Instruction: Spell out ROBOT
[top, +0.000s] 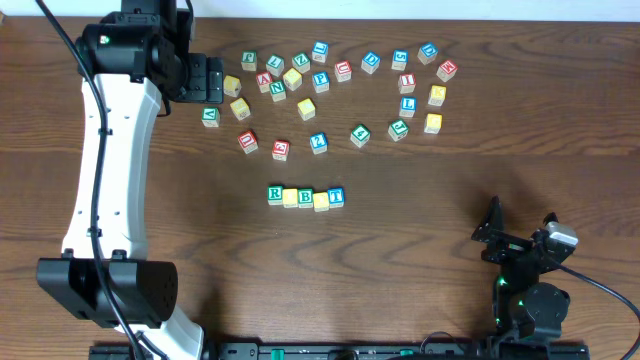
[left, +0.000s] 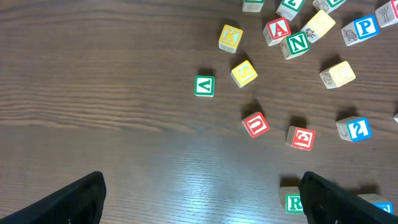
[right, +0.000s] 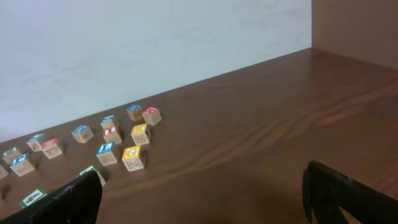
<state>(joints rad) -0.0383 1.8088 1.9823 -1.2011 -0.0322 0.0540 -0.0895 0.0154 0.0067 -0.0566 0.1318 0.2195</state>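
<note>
A row of letter blocks lies mid-table: green R (top: 275, 194), a yellow block (top: 291, 197), B (top: 306, 197), another yellow block (top: 321, 201) and blue T (top: 336, 196). The letters on the yellow ones are too small to read. My left gripper (top: 213, 78) hangs open and empty over the left end of the loose blocks. In the left wrist view its jaws (left: 202, 199) are wide apart over bare wood, with the R block (left: 292, 200) by the right finger. My right gripper (top: 518, 228) rests open and empty at the front right, and is also open in its wrist view (right: 202, 193).
Several loose letter blocks (top: 340, 90) are scattered across the back of the table. The left wrist view shows green V (left: 204, 86), yellow K (left: 230, 38), red U (left: 255, 124), red A (left: 277, 30) and green N (left: 297, 43). A white wall (right: 155, 43) stands behind the table.
</note>
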